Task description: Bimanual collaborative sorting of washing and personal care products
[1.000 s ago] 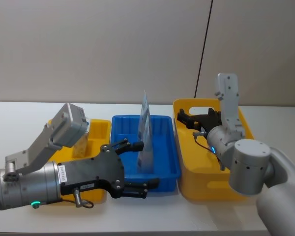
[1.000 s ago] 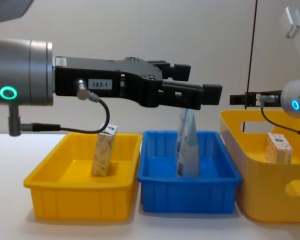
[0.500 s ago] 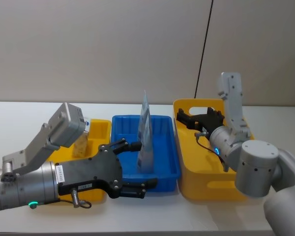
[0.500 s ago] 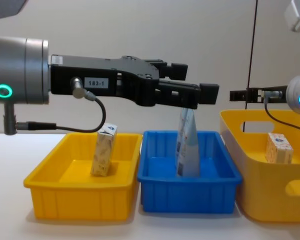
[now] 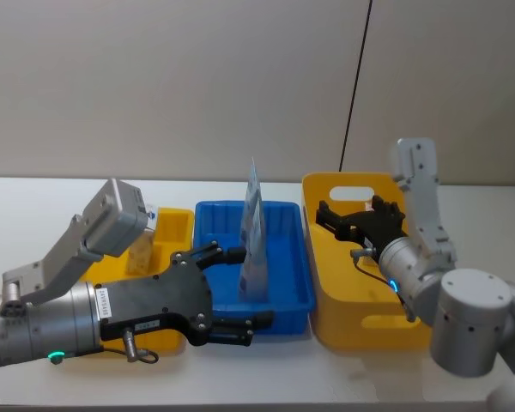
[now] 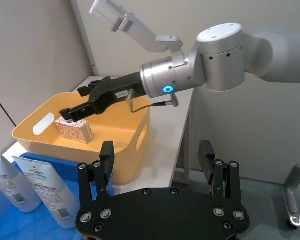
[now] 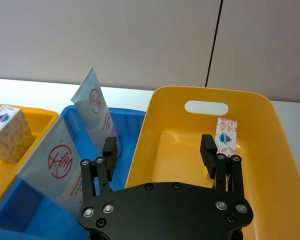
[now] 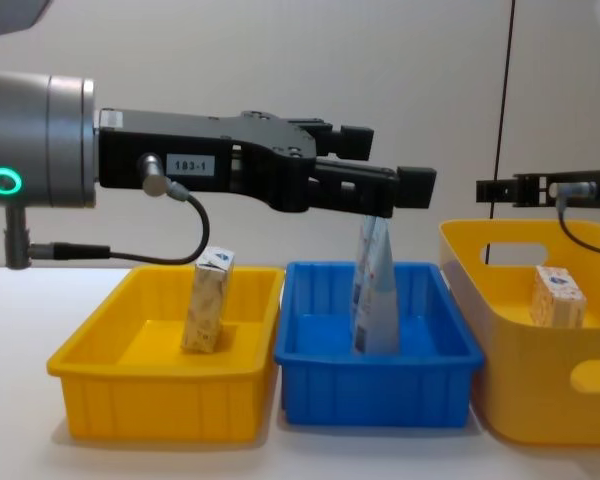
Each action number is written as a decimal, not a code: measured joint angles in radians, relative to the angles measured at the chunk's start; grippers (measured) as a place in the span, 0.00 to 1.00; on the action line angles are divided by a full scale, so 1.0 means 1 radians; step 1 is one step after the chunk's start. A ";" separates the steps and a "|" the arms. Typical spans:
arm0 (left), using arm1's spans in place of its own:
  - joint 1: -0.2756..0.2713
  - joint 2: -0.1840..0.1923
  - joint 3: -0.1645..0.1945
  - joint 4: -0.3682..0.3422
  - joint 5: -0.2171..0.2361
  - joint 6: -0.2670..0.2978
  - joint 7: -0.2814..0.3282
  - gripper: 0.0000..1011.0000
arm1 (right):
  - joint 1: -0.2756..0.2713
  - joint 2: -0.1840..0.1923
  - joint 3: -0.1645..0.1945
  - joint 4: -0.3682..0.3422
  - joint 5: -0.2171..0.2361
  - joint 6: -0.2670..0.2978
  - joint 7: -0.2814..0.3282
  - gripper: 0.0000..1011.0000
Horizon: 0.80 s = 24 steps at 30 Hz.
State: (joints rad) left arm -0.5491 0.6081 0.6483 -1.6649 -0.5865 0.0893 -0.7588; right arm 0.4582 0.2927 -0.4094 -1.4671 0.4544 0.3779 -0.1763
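The big yellow basket [image 5: 360,330] on the counter [image 5: 34,193] holds 1 floral carton [image 7: 226,136], so sorting looks largely done with that left. The blue tray [image 8: 380,395] holds 2 upright pouches [image 7: 57,167] with a red round logo, unreadable. The yellow tray [image 8: 150,405] holds 1 carton [image 8: 208,300]. The left tool [image 8: 380,180], labelled "183-1", hovers spread and empty above the blue tray. The right tool [image 7: 160,150], also spread and empty, hangs over the basket.

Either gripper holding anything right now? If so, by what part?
Nothing is held. The left gripper is open above the blue tray; the right gripper is open over the yellow basket.
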 joint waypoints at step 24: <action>0.000 0.002 0.000 -0.002 0.000 0.000 0.001 0.99 | -0.150 0.109 0.028 -0.218 0.042 0.043 0.115 0.99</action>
State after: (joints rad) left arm -0.5490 0.6097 0.6483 -1.6667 -0.5863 0.0898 -0.7581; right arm 0.3084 0.4013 -0.3812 -1.6852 0.4962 0.4212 -0.0617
